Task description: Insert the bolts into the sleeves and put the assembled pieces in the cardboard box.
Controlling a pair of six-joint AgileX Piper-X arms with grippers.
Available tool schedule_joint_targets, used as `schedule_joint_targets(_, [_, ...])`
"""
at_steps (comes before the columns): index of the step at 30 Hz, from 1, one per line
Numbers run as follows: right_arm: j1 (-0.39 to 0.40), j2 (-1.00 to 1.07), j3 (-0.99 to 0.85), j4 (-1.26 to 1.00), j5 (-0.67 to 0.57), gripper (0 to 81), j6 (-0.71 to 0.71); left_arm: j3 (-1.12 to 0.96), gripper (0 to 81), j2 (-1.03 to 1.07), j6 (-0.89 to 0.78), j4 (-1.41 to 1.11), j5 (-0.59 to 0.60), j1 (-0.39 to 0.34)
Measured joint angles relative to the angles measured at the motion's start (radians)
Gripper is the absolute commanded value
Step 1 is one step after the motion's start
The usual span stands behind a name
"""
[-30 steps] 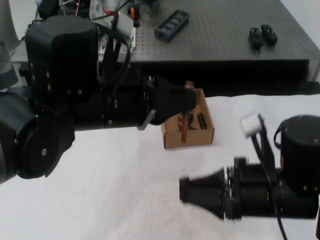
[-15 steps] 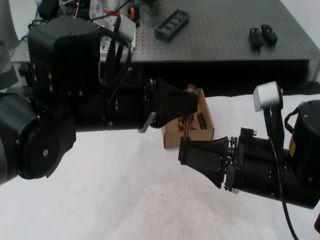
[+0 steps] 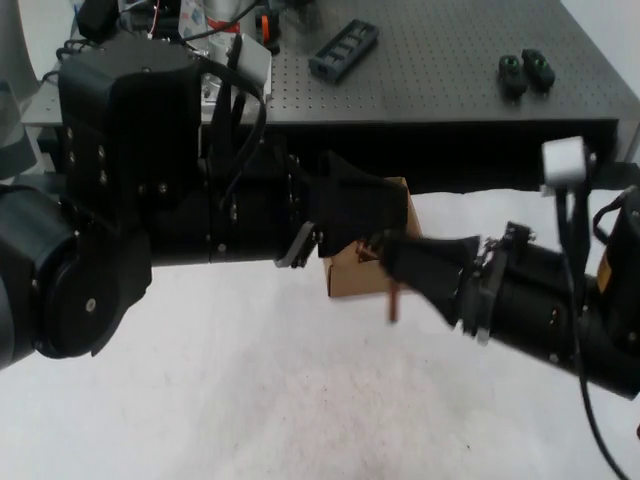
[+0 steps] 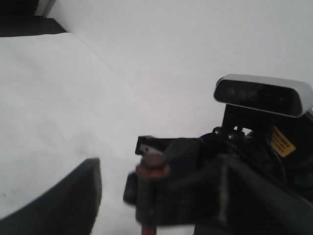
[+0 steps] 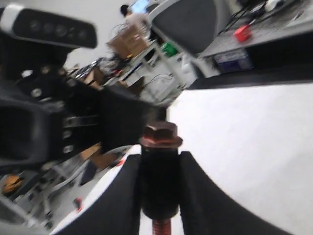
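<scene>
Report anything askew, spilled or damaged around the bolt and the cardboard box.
Nothing stands out. The right gripper clamps the black sleeve with the bolt seated straight through it, thread showing below. The cardboard box sits flat on the white cloth, partly hidden behind the arms.

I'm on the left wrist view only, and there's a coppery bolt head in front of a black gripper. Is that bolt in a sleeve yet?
Observer: Yes, the bolt sits through a black sleeve, with its head on top and thread showing below.
Operator: What's holding it?
Observer: The right gripper, shut on the sleeve from both sides.
Operator: Where does it get dropped?
Observer: In the cardboard box. In the high view it sits just behind the bolt, with only part of its front wall showing.
</scene>
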Motion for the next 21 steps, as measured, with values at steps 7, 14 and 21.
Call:
schedule_joint_targets(7, [-0.187,0.176,-0.227,0.251,0.114,0.8,-0.276,0.019,0.5,-0.033,0.015,0.117,-0.056,0.01])
schedule_joint_targets(14, [-0.181,0.551,-0.639,0.544,0.224,0.8,-0.378,0.187,0.7,-0.223,0.035,0.176,-0.306,0.01])
schedule_joint_targets(21, [-0.15,0.943,-1.054,0.912,0.396,0.7,-0.499,0.292,0.7,-0.462,0.123,0.362,-0.558,0.01])
